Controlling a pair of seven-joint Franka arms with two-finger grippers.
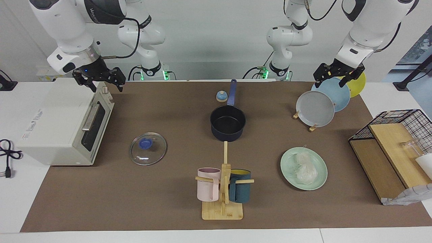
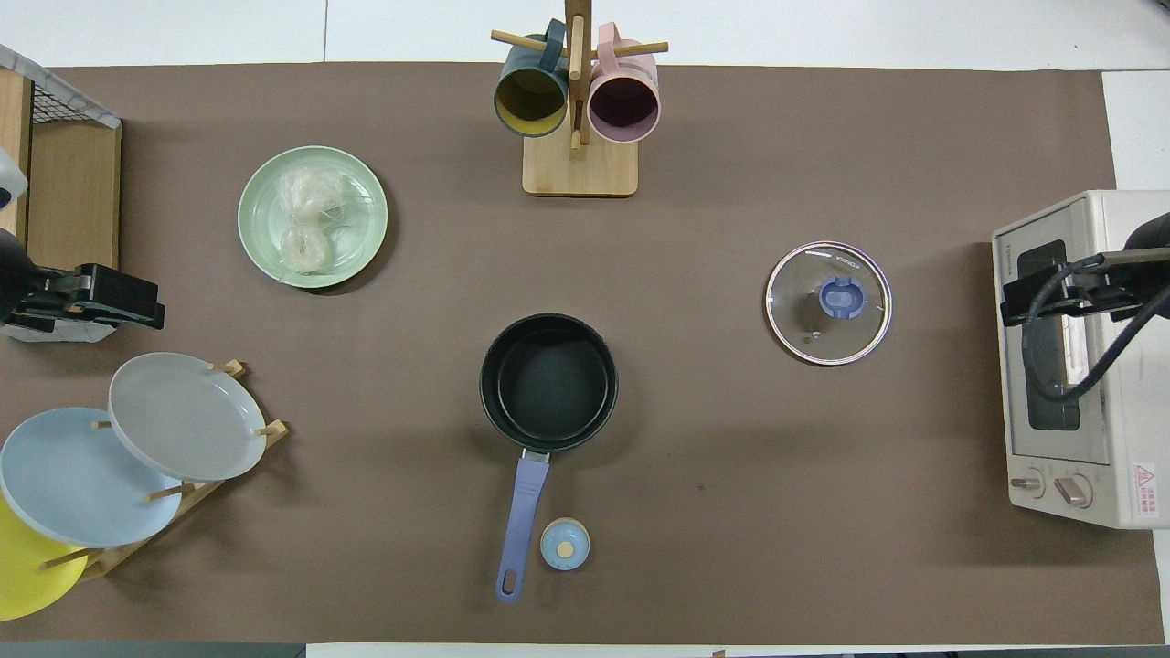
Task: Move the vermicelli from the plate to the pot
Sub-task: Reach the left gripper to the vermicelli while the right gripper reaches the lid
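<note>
The vermicelli (image 1: 305,167) (image 2: 306,224) lies as two whitish translucent bundles on the mint-green plate (image 1: 286,165) (image 2: 367,219), toward the left arm's end of the table. The navy pot (image 1: 227,121) (image 2: 548,379) stands mid-table with nothing in it, nearer to the robots than the plate, its blue handle pointing at the robots. My left gripper (image 1: 339,76) (image 2: 110,302) is open and empty, up in the air over the dish rack's edge. My right gripper (image 1: 101,82) (image 2: 1042,297) is open and empty over the toaster oven.
A glass lid (image 1: 147,148) (image 2: 828,302) lies toward the right arm's end. A mug tree (image 1: 222,189) (image 2: 578,100) stands farther from the robots than the pot. Also here are a dish rack with a grey plate (image 1: 315,108), a toaster oven (image 1: 64,125), a blue timer (image 1: 221,96) and a wire shelf (image 1: 391,148).
</note>
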